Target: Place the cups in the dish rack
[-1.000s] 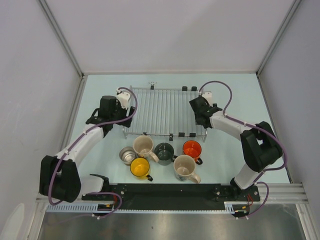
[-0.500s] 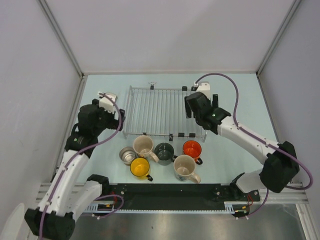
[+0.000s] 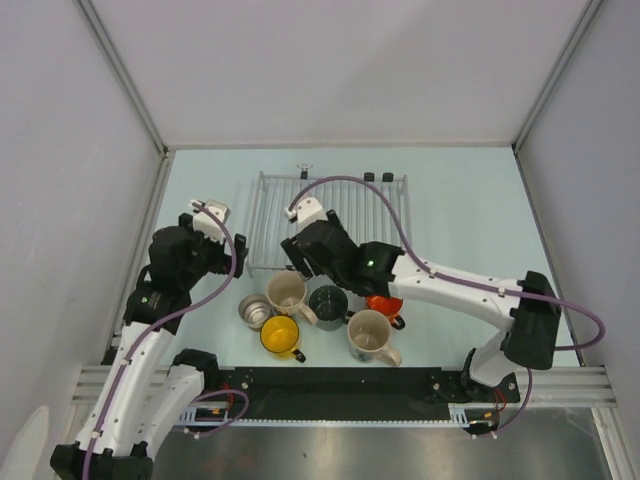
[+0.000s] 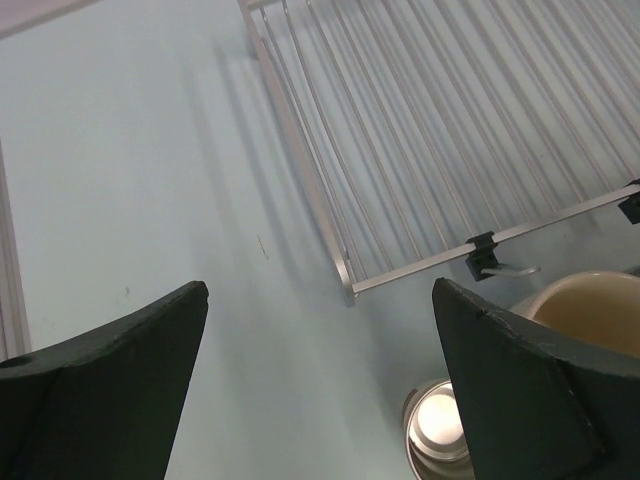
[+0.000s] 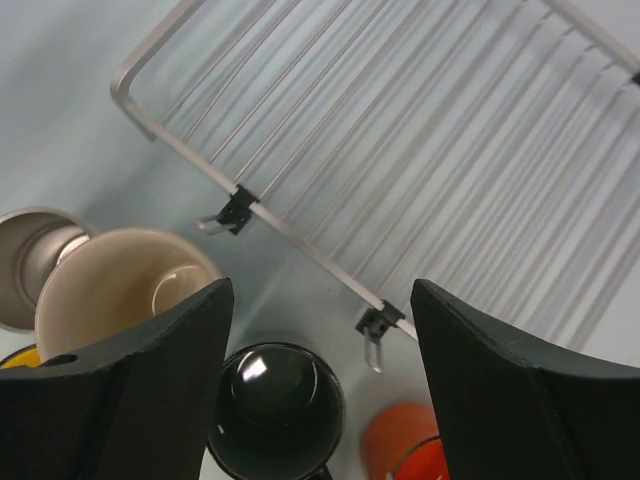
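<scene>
Both pincers open and empty, six cups (image 3: 370,335) on the table (image 3: 460,200) before the dish rack (image 3: 268,225)
The left gripper (image 4: 320,300) gapes by the rack's near-left corner, its camera catching only the steel cup (image 4: 440,430) and the rim of a beige cup (image 4: 590,305); the right gripper (image 5: 320,290) is nearer, the dark grey mug (image 5: 275,405) framed between its spread fingers (image 5: 130,400), which the top view cannot confirm

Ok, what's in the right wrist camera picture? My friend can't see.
The open right tool hangs above a dark grey mug, beside the edge of the dish rack. A beige mug, steel cup and orange-red mug stand nearby.
</scene>
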